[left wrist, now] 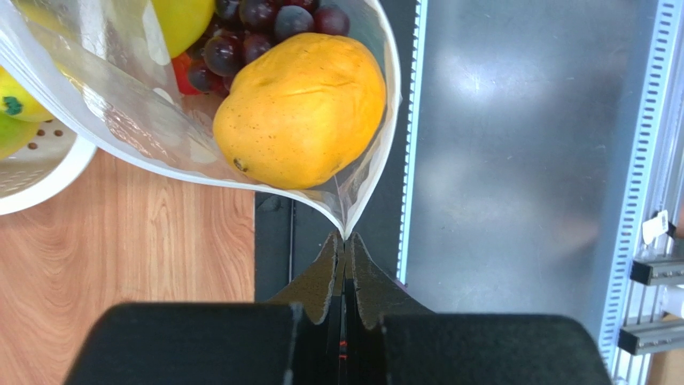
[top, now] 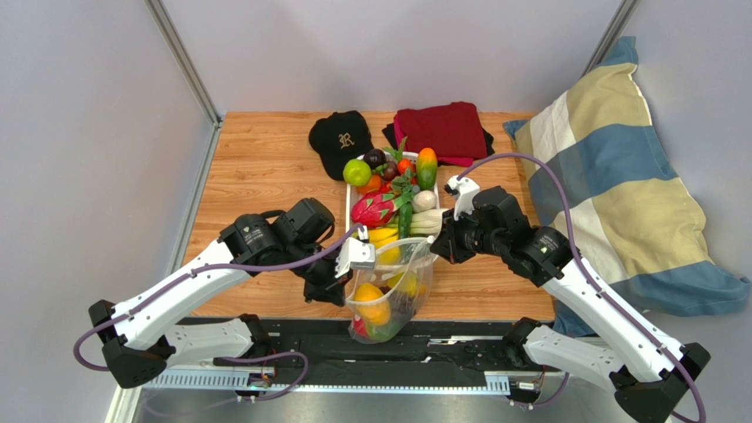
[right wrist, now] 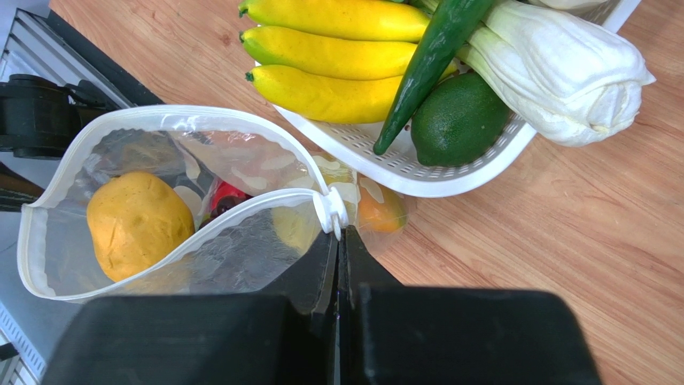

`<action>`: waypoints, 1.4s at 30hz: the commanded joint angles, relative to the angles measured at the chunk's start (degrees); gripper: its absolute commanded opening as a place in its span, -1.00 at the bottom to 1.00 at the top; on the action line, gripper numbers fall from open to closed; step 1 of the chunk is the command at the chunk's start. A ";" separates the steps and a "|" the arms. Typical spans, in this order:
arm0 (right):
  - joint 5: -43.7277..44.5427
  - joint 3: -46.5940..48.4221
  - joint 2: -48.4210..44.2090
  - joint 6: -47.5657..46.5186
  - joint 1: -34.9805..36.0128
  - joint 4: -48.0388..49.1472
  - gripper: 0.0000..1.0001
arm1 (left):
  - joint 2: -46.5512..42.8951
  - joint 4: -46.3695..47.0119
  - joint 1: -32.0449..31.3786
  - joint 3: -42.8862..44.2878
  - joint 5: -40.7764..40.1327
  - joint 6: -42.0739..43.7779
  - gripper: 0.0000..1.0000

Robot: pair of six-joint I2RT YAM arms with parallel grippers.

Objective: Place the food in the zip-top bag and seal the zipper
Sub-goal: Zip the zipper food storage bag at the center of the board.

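Near table edge: zip-top bag (top: 388, 295) held up with mouth spread wide for loading (mango (left wrist: 301, 108) and grapes (left wrist: 241, 40) already inside). Left gripper (left wrist: 345, 241) pinched shut on rim. Right gripper (right wrist: 337, 241) clamped likewise at zipper (right wrist: 331, 210) end. Beyond: white tray (right wrist: 433, 178) holding more food (top: 375, 210).

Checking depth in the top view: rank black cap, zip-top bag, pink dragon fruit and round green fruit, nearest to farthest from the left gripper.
1. zip-top bag, pinched in the left gripper.
2. pink dragon fruit, just ahead.
3. round green fruit, farther back.
4. black cap, farthest back.
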 commanded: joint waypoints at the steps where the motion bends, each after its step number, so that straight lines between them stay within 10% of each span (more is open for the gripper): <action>1: -2.30 0.08 -2.62 -1.54 -0.33 3.83 -1.00 | -1.78 4.65 -0.10 3.05 -1.79 -3.92 -1.00; 10: -16.52 -10.19 -4.66 -6.64 -0.32 8.56 -1.00 | -1.10 8.26 -0.01 14.57 0.41 -5.77 -1.00; 33: -23.13 -5.02 -6.68 -15.43 -1.73 10.60 -1.00 | -9.26 -1.58 15.72 0.32 -5.39 14.09 -1.00; 39: -24.01 -5.81 -7.72 -17.71 -1.38 12.36 -1.00 | -10.50 4.21 15.64 5.51 2.94 14.62 0.12; 42: -23.84 -6.51 -9.83 -19.82 -1.12 13.15 -1.00 | -9.45 13.08 15.20 5.77 7.35 8.84 0.21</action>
